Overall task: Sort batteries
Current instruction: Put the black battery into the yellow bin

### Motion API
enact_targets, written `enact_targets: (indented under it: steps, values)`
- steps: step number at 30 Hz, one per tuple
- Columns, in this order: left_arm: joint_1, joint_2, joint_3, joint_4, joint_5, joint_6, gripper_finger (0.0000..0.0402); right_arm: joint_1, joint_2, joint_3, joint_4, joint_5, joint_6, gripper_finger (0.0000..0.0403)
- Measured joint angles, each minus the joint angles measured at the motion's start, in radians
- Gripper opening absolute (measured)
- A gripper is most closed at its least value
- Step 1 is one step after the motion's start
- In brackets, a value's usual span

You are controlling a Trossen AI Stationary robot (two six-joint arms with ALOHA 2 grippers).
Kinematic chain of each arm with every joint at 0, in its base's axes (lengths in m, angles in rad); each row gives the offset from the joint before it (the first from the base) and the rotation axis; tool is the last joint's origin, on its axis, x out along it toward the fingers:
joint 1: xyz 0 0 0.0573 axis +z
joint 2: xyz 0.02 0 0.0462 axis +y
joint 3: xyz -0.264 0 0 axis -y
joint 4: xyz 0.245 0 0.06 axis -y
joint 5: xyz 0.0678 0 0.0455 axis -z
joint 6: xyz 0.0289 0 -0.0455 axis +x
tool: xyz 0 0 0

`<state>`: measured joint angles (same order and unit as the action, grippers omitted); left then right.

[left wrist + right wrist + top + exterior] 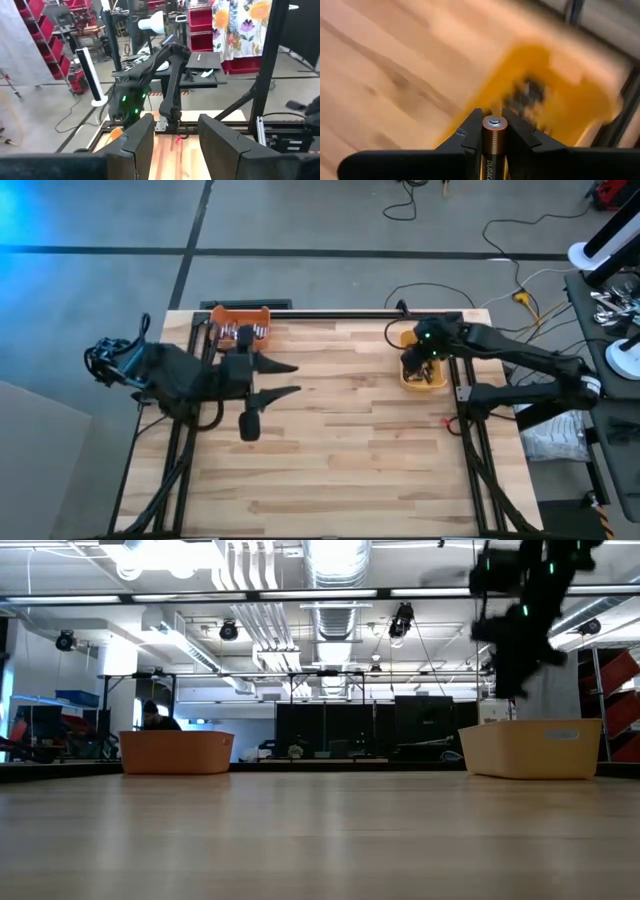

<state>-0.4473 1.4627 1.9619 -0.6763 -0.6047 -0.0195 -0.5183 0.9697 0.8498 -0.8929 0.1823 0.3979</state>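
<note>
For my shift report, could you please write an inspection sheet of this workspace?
Surface: wooden table, bare in the middle.
Job's things: batteries in the orange bin and the yellow bin; one battery held.
Clutter: nothing seen.
Grippers: left gripper open, near the orange bin; right gripper shut on the battery, above the yellow bin.
Cables: loose cables on the floor.
Surroundings: red shelving, a person far behind.

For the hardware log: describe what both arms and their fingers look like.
Both arms are dark, jointed and matte black. The left arm carries looped black cables near its base and ends in two long tapered fingers. The right arm shows a green light by its wrist; its fingers are matte black and wedge-shaped.
</note>
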Motion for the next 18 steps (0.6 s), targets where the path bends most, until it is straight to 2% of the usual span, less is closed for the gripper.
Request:
enact_targets:
  steps: [3,7,12,18]
  values:
    - [-0.047,-0.004,-0.001,-0.004,-0.023,-0.010,0.0134,-0.090,0.012,-0.151,0.067,-0.050,0.045,0.0045]
    - [-0.087,-0.008,-0.001,-0.001,-0.032,-0.050,0.0134,-0.159,0.031,-0.247,0.157,-0.070,0.124,0.0045]
    - [-0.097,-0.003,-0.001,-0.002,-0.068,-0.066,0.0134,-0.204,0.091,-0.259,0.246,-0.070,0.114,0.0048]
    - [-0.105,0.005,-0.001,0.003,-0.068,-0.106,0.0134,-0.248,0.238,-0.248,0.312,-0.096,0.102,0.0051]
